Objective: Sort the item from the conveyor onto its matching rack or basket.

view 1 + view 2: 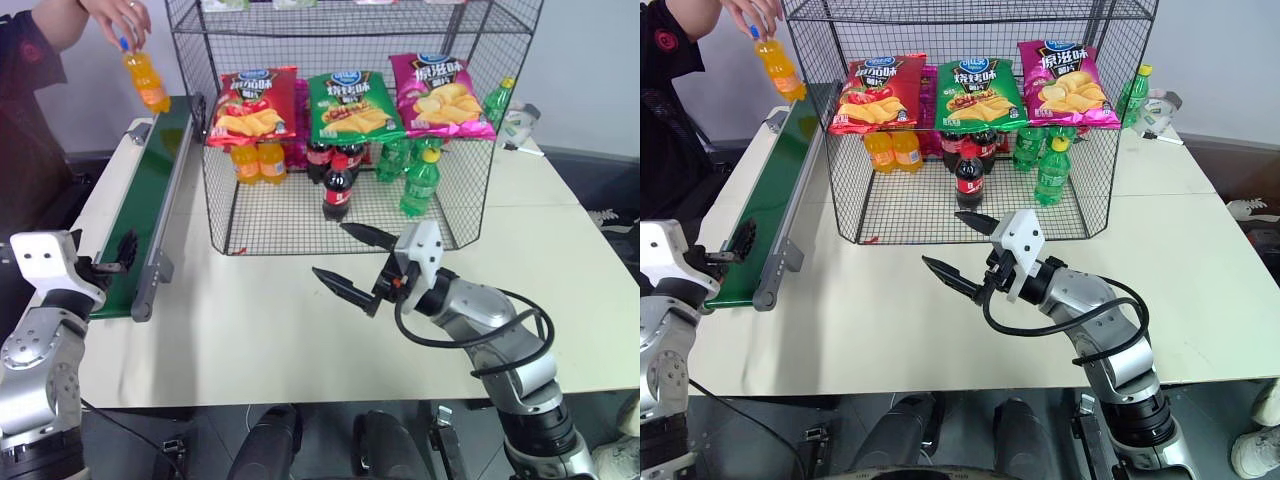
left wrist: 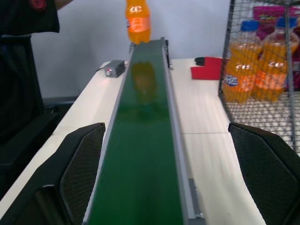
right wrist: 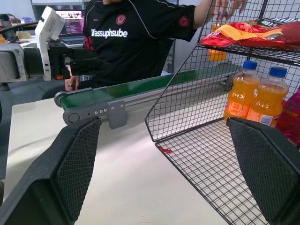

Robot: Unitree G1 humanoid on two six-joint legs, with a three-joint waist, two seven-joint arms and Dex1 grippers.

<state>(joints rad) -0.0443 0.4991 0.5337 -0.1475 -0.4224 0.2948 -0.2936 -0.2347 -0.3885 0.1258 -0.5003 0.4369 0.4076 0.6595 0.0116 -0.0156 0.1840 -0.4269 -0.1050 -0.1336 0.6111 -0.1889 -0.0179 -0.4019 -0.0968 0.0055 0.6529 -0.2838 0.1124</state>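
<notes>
Black ribbed plastic forms the two fingers of the left gripper, spread wide and empty at the near end of the conveyor, a long smooth dark-green belt between silver-grey metal rails on the matte white table. Above the belt's far end, a person's hand holds the orange soda bottle by its blue cap; the clear bottle hangs tilted, its base near the belt, though whether it touches cannot be told. In the left wrist view the glossy belt mirrors the bottle, and a small grey box sits on the table beside the far rail.

Right of the conveyor stands the black wire-mesh rack, its thin grid walls enclosing tiers. A shelf carries three crinkled foil crisp bags: red, green and magenta. On the mesh floor below stand two more orange bottles, dark cola bottles with red caps, and green bottles.

In front of the rack, above the bare tabletop, the right gripper hovers with its pointed black fingers parted wide, holding nothing.
</notes>
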